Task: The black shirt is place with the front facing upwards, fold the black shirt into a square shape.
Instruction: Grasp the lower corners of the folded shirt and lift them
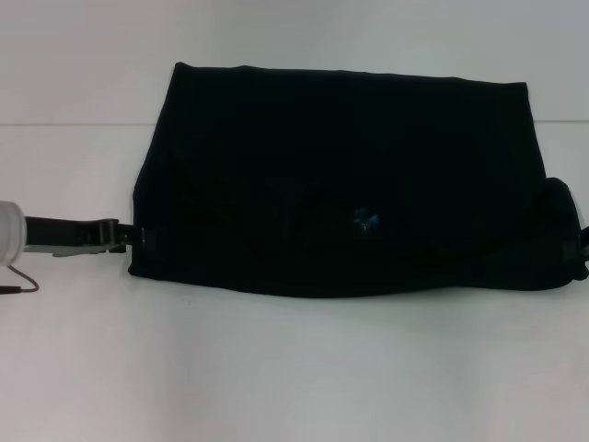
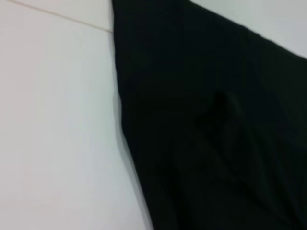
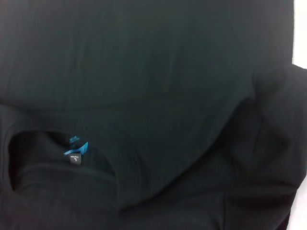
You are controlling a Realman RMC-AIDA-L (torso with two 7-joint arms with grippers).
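Black shirt (image 1: 340, 193) lies ahead of me, folded to a wide band, blue neck label (image 1: 364, 219) upward. My left pincer (image 1: 115, 236) touches its near-left edge, likely seeking a hold; grip state unreadable. Right pincer (image 1: 582, 249) at opposite end, likewise unreadable.

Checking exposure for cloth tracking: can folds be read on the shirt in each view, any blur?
Head view: the black shirt is near-uniform dark, folds barely readable, only its blue neck label stands out. Left wrist view: soft, shirt edge blurred against the white table. Right wrist view: folds and label visible.
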